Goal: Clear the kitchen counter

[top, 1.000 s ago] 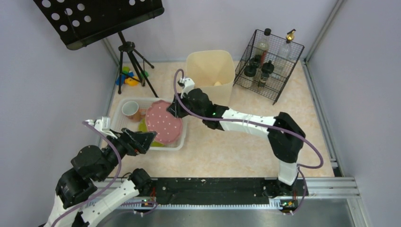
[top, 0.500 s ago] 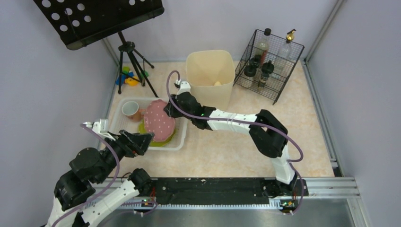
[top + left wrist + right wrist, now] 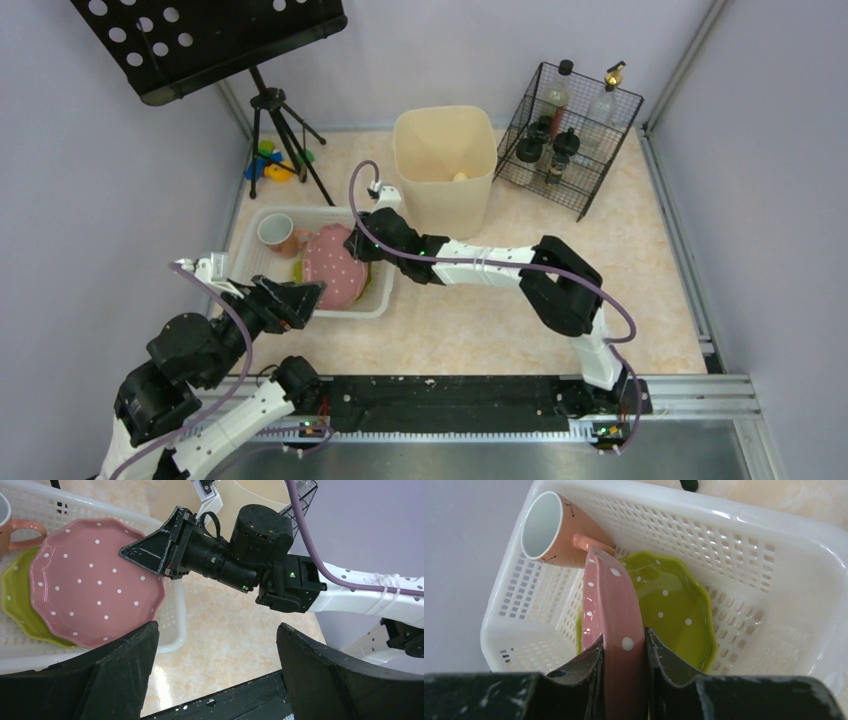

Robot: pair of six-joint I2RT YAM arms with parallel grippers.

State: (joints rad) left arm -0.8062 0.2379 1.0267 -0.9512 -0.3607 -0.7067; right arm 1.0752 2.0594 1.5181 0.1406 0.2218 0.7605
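Observation:
On the beige marble kitchen counter (image 3: 480, 320) stands a white perforated basket (image 3: 385, 300) holding a green dotted plate (image 3: 674, 610) and an orange mug (image 3: 551, 530). My right gripper (image 3: 362, 243) is shut on the rim of a pink polka-dot plate (image 3: 331, 265). The pink plate (image 3: 95, 590) hangs tilted inside the basket, over the green plate (image 3: 20, 615); whether they touch I cannot tell. In the right wrist view both fingers (image 3: 589, 665) press the plate's edge (image 3: 611, 600). My left gripper (image 3: 318, 290) hovers open and empty over the basket's near side.
A tall beige bin (image 3: 445, 150) stands right behind the basket. A wire rack with bottles (image 3: 565, 130) is at the back right. A tripod stand (image 3: 275, 110) and small coloured toys (image 3: 270, 160) are at the back left. A black rail (image 3: 450, 400) runs along the near edge.
My right gripper has carried the pink plate down, deeper into the basket. The left arm has barely moved.

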